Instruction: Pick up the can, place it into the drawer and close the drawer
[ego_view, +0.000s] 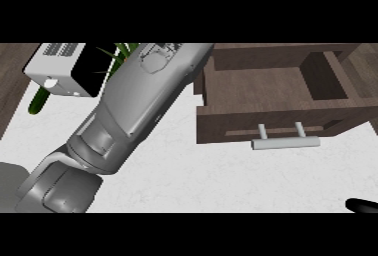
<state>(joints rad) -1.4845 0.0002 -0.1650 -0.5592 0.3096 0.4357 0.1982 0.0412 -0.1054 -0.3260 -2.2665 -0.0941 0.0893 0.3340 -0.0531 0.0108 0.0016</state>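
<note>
A white counter (221, 175) is seen from steeply above, with dark wood surfaces bordering it at the far left and the far right. A brown wooden drawer (258, 85) stands pulled open at the counter's far right part; its inner floor is bare wood as far as it can be seen, and the dark inner face of its side wall is visible at its right end. On the drawer's front panel a pale metal bar handle (285, 142) is mounted on two short posts, projecting toward the near edge.

A grey forearm (125, 115) is stretched diagonally from the near left corner up to the far edge, where it is cut off by the top of the view. The left hand at its end is not shown, so the state of its fingers cannot be told. Faint outline markings are printed on the forearm's upper casing, but nothing there can be read as lettering.

At the far left corner a white and black appliance (63, 70) with a ribbed vent is placed; no brand or label can be made out on it. Green plant leaves (122, 52) are seen just beside it, and a green elongated object (40, 102) lies at its near left side.

At the near right corner only a black tip of the right hand (362, 205) is visible; whether its fingers are spread or curled cannot be told.

The can is not visible anywhere in the view.
</note>
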